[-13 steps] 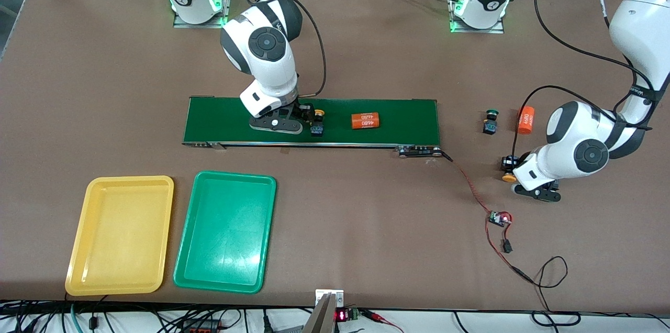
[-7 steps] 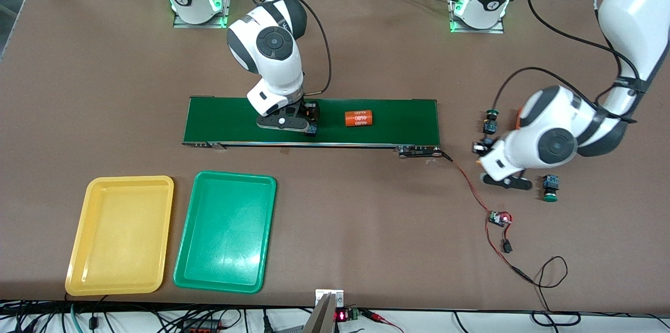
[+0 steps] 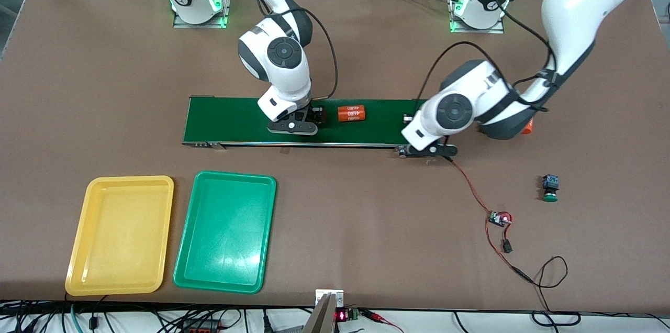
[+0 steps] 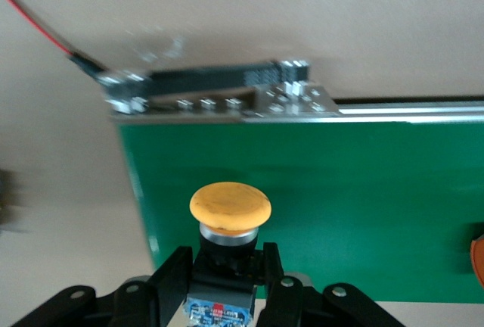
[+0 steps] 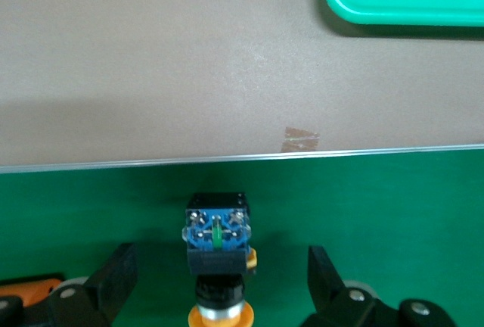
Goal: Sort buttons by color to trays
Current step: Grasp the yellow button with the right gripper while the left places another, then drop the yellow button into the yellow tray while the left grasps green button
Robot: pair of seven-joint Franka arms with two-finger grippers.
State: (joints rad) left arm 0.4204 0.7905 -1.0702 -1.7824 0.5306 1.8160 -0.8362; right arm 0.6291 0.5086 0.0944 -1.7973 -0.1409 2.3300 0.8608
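At the front view's centre, the right gripper (image 5: 219,281) straddles a yellow button (image 5: 218,247) lying on the belt (image 3: 235,121), jaws wide. The left gripper (image 4: 225,278) clamps another yellow button (image 4: 230,210) over the belt's end.

A long dark-green conveyor belt (image 3: 235,121) lies across the middle of the brown table (image 3: 366,228). An orange cylinder (image 3: 350,113) with white print lies on its side on the belt. A second orange shape (image 3: 529,125), probably another such cylinder, peeks out just off the belt's end toward the left arm's end of the table. From that end of the belt a red-and-black wire (image 3: 471,189) runs nearer the front camera to a small circuit board (image 3: 500,218), and thinner black wire (image 3: 547,273) loops on the table past it.
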